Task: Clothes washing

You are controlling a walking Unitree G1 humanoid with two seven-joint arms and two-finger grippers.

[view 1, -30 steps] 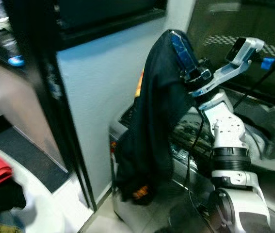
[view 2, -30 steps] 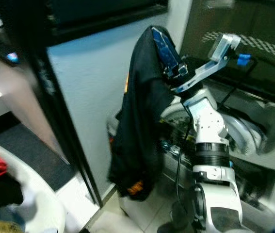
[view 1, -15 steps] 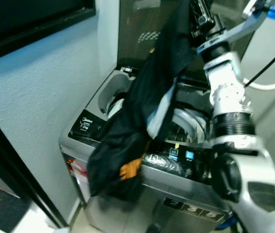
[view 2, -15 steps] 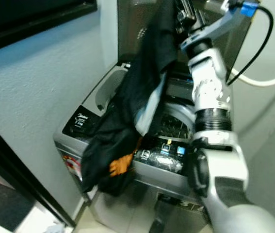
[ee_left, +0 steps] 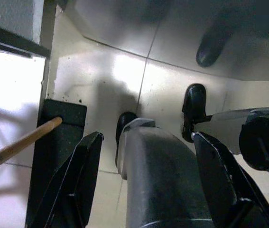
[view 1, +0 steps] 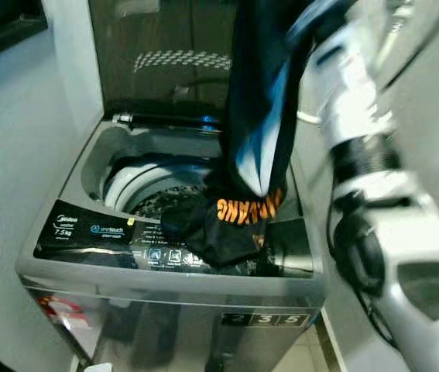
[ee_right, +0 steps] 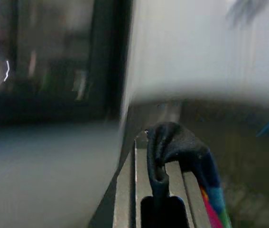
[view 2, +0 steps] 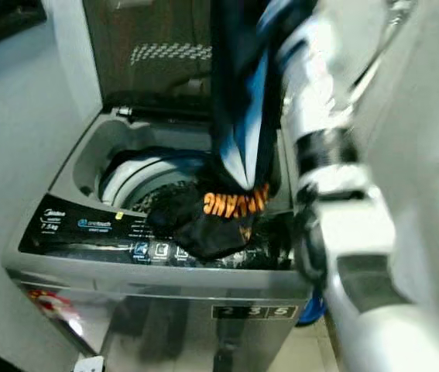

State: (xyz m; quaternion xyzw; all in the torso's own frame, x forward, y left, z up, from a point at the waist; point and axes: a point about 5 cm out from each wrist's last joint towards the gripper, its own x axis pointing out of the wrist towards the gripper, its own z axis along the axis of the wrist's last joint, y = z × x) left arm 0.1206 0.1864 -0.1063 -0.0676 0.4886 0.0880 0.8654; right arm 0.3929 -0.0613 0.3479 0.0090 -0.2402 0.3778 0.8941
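Washer [view 1: 165, 283]: grey top-loader, lid [view 1: 165, 62] stood upright at the back, drum [view 1: 153, 198] open below; dark control panel [view 1: 103, 236] ran along the front edge.

Garment [view 1: 258, 116]: dark cloth with pale blue patches and orange lettering (letters too blurred to read). It hung from above the top of the eye views down over the washer's opening. Its lower end lay bunched on the front rim and panel, right of the drum's middle, partly inside the opening.

Right arm [view 1: 358, 163]: silver, raised high at the right of the washer, blurred.

Right gripper [ee_right: 160, 190]: fingers closed together on a fold of the dark garment [ee_right: 177, 147]; a strip of bright colour showed at the cloth's edge.

Left gripper [ee_left: 148, 190]: hung idle, pointing down at the tiled floor [ee_left: 167, 76]; its two black fingers [ee_left: 72, 185] stood wide apart, nothing between them.

Below the left gripper: robot's own leg and dark feet on the tiles, a black block beside them with a wooden stick [ee_left: 18, 145] over it.

Wall [view 1: 10, 139]: pale, left of the washer.
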